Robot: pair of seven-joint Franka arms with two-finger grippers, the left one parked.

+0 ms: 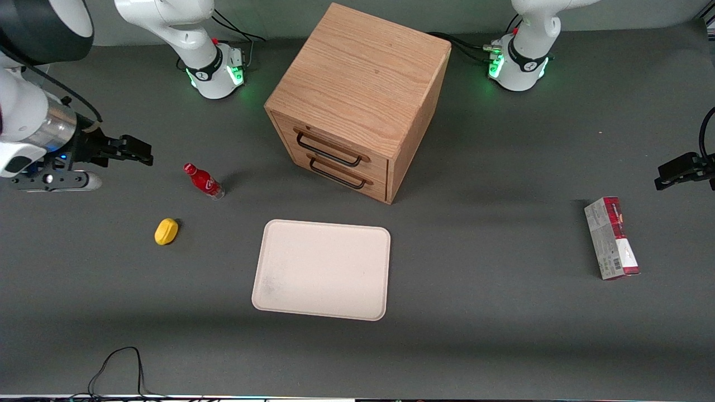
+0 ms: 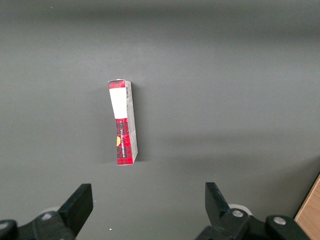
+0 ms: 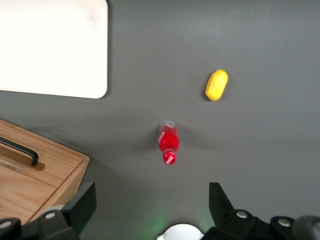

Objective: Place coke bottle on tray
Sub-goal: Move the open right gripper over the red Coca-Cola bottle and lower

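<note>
Red plastic marks the coke bottle (image 1: 203,180), which stands upright on the grey table (image 1: 503,335), farther from the front camera than the yellow lemon-shaped object (image 1: 166,231) and well apart from the tray (image 1: 322,269). The tray lies flat and bare in front of the wooden drawer cabinet (image 1: 357,95), nearer to the front camera than the cabinet. The right arm's gripper (image 1: 139,152) hangs above the table toward the working arm's end, apart from the bottle and not touching it. In the right wrist view its fingers (image 3: 82,202) stand wide apart with nothing between them, and the bottle (image 3: 168,142) is seen from above.

The step in hand appears to be the approach; the grasp is not yet made. The next move calls for bringing the gripper over the bottle, lowering it so that the fingers straddle the body below the cap, and closing gently. The bottle is narrow and tall, so an off-centre contact would likely tip it.
</note>
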